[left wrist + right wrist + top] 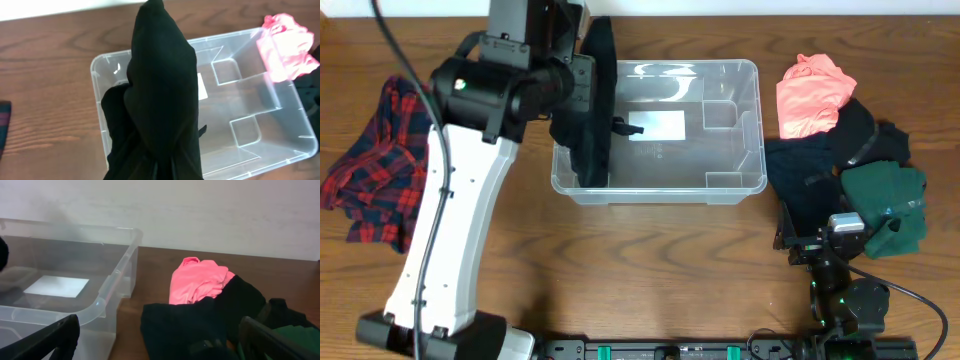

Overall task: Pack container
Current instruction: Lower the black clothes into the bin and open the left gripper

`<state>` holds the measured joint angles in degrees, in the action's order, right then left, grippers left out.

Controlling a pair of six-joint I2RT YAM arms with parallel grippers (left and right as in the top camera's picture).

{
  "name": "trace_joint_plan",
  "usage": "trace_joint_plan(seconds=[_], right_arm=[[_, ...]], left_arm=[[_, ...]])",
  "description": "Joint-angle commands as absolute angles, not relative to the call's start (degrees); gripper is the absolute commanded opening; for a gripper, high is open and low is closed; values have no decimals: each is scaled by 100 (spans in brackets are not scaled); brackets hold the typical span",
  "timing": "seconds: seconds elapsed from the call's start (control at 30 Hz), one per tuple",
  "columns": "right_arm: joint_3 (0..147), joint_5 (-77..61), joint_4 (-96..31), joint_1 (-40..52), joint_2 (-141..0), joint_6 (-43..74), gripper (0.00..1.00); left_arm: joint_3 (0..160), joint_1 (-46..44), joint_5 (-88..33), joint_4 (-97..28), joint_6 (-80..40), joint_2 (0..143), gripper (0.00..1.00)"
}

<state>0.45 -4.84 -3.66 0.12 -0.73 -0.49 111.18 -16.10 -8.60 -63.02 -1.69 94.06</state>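
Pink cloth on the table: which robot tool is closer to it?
Right. The open right tool sits at the clothes pile, near the pink cloth. The left tool hangs over the container's far end, shut on a black cloth.

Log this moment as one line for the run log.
left gripper shut on black garment, hanging over container left end | right gripper open, by clothes pile

Wooden table (650, 265) (container (732, 186), clothes (882, 196) atop)
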Motion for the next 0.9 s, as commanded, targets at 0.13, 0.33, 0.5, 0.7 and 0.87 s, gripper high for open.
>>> trace_joint_plan(seconds=[0.13,0.33,0.5,0.7,0.87], right_arm=[[32,-451,-386,-32,-49,-5,99],[32,-451,-386,-32,-49,-5,99],[32,-451,-386,-32,-49,-5,99],[32,-451,-386,-32,-49,-5,99],[32,-451,-386,-32,-49,-5,99]], left_arm=[[11386,-1876,-838,-6230,-158,9776,6],[11386,-2259,-840,-6104,-158,10123,22],[11386,-2692,-840,-5815,-156,10274,71],[11386,-2987,-838,-5472,-152,10221,85],[11389,-2862,-836,-5527,-91,10154,86]])
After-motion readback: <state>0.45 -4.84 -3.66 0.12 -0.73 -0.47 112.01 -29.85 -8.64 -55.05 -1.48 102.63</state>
